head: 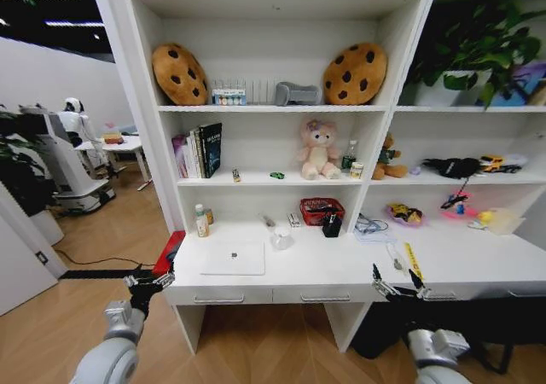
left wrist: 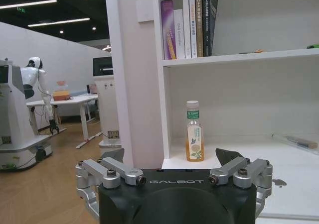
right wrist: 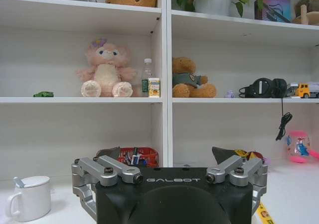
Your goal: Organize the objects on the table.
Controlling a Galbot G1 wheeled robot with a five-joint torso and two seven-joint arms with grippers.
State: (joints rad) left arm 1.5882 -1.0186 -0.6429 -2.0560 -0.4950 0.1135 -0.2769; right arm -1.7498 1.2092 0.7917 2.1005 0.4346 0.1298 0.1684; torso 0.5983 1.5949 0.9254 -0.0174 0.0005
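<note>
Both arms of the robot hung low in front of the long white desk top (head: 341, 269), which was built into tall white shelving. The left gripper (head: 149, 279) sat just off the desk's left front corner with its fingers spread and nothing between them. The right gripper (head: 395, 283) hung at the front edge farther right, its fingers likewise spread and empty.

A closed silver laptop (head: 234, 258) lay flat on the desk toward the left. Behind it, near the back left corner, stood a small clear bottle with a green label (head: 201, 221) holding a pale yellow drink; from the left wrist it stood upright (left wrist: 194, 131) beyond the gripper. A white mug with a lid (head: 281, 240) stood near the middle of the desk. Behind it sat a red mesh basket (head: 320, 209), with pens showing inside it from the right wrist view. A yellow strip (head: 413, 260) lay on the desk just beyond the right gripper.

On the shelf above, a tiny green toy car (head: 276, 176) rested left of a pink plush bear (head: 319, 149).
</note>
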